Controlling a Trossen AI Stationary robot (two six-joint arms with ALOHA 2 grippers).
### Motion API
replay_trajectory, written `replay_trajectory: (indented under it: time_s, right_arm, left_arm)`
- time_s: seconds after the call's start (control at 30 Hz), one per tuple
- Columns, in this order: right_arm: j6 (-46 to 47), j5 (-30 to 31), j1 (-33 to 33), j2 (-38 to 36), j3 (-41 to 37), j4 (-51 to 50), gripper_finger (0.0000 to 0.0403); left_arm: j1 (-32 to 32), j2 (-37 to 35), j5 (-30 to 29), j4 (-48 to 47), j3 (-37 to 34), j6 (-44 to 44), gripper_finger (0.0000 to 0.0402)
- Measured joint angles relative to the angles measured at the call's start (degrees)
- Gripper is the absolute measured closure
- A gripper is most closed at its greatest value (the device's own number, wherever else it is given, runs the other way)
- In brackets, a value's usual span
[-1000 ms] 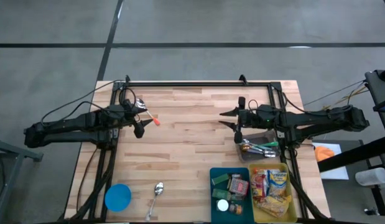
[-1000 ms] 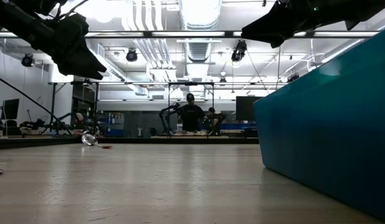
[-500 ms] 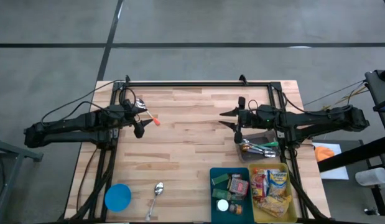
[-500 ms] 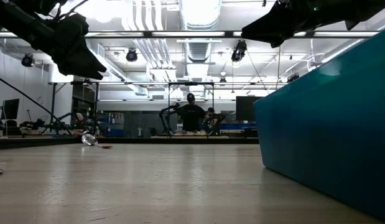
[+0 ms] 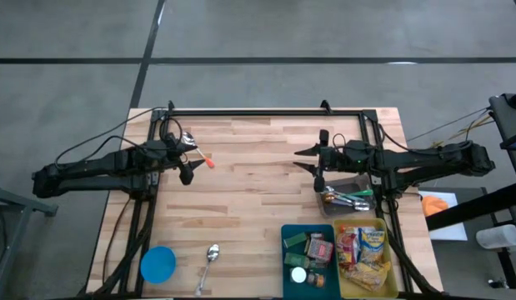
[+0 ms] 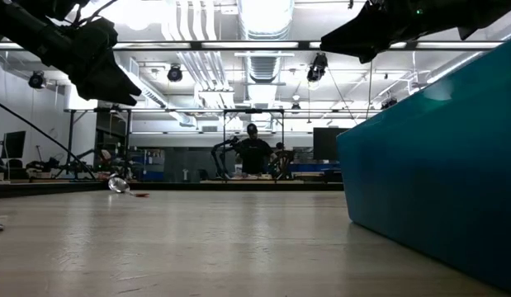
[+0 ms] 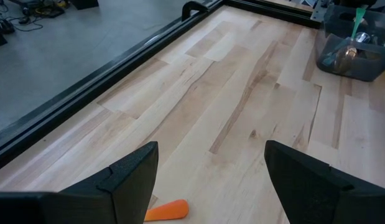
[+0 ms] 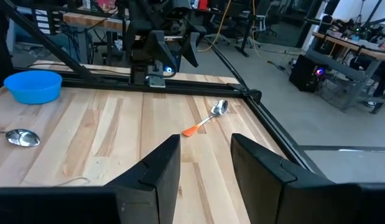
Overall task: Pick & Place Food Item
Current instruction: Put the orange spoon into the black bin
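From above, we see the left gripper [image 5: 187, 169] hanging over the left side of the table [image 5: 249, 208], its fingers apart and empty, just beside an orange-handled spoon [image 5: 196, 147]. The right gripper [image 5: 318, 165] hangs over the right side, fingers partly apart and holding nothing, next to a clear tub of cutlery [image 5: 345, 193]. The food items sit in a yellow bin [image 5: 368, 254] at the near right corner, with a teal bin [image 5: 309, 258] of small packets touching its left wall; a blue bowl [image 5: 158, 264] and a second spoon [image 5: 209, 260] lie near the front left. In our judgement the main risk is the right arm reaching back to the yellow bin and clipping the clear tub or the bin walls, since all three containers are crowded together. At table height, the teal bin wall [image 6: 437, 165] fills the right, and both grippers hang well clear of the wood, so the open middle offers free room. From the left wrist, the left fingers [image 7: 133, 177] stand wide, the orange handle [image 7: 166, 211] shows between them, and a black rail [image 7: 136, 50] marks the table's edge. From the right wrist, the right fingers [image 8: 155, 174] frame open wood, with the spoon [image 8: 208, 118] and blue bowl [image 8: 33, 85] well apart and the far rail [image 8: 86, 81] bounding any sweep.
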Motion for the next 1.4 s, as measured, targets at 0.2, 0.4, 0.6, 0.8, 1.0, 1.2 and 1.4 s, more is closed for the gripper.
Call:
replay_trajectory:
  time_s: [0.2, 0.4, 0.6, 0.8, 1.0, 1.2, 1.4]
  right_arm:
    - [0.0, 0.0, 0.0, 0.0, 0.0, 0.0, 0.0264]
    - [0.0, 0.0, 0.0, 0.0, 0.0, 0.0, 0.0264]
    - [0.0, 0.0, 0.0, 0.0, 0.0, 0.0, 0.0264]
    - [0.0, 0.0, 0.0, 0.0, 0.0, 0.0, 0.0264]
    - [0.0, 0.0, 0.0, 0.0, 0.0, 0.0, 0.0264]
    - [0.0, 0.0, 0.0, 0.0, 0.0, 0.0, 0.0264]
    - [0.0, 0.0, 0.0, 0.0, 0.0, 0.0, 0.0264]
  left_arm:
    - [0.0, 0.0, 0.0, 0.0, 0.0, 0.0, 0.0103]
    - [0.0, 0.0, 0.0, 0.0, 0.0, 0.0, 0.0103]
    - [0.0, 0.0, 0.0, 0.0, 0.0, 0.0, 0.0103]
    - [0.0, 0.0, 0.2, 3.0, 0.0, -13.1, 0.0103]
    - [0.0, 0.0, -1.3, 0.0, 0.0, -43.0, 0.0103]
    - [0.0, 2.8, -7.0, -2.2, 0.1, -50.5, 0.0103]
    - [0.1, 13.9, -8.8, -17.1, 7.3, -61.8, 0.0103]
